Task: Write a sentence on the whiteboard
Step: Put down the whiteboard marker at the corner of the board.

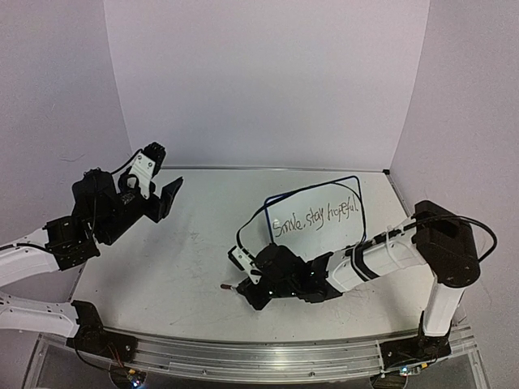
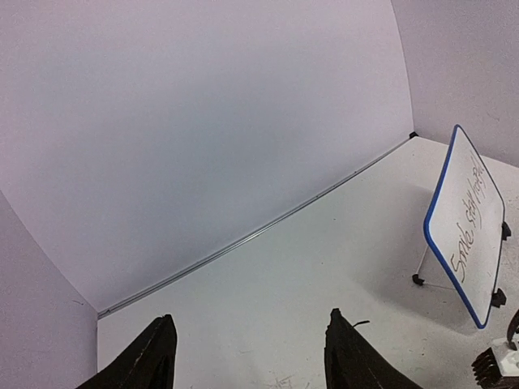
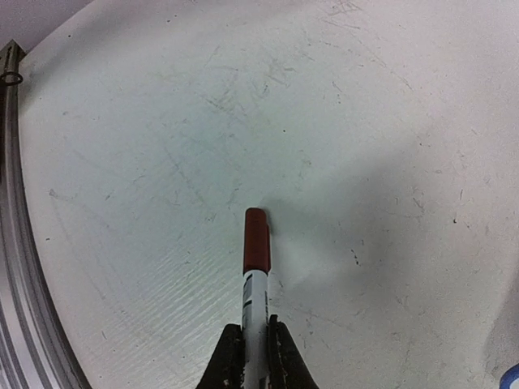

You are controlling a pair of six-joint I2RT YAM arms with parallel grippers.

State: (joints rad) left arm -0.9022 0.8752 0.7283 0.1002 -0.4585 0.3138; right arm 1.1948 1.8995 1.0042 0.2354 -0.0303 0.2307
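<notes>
The whiteboard (image 1: 340, 231) stands tilted near the table's (image 1: 162, 267) back right corner, with the sentence (image 1: 315, 217) written across it. By the left edge, the left gripper (image 1: 165, 175) hangs raised, jaws spread and empty. Just in front of the whiteboard, the right gripper (image 1: 243, 288) pinches a red-capped marker (image 3: 256, 243) low over the table.

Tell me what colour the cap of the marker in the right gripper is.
Dark red; the cap of the marker shows best in the right wrist view.
</notes>
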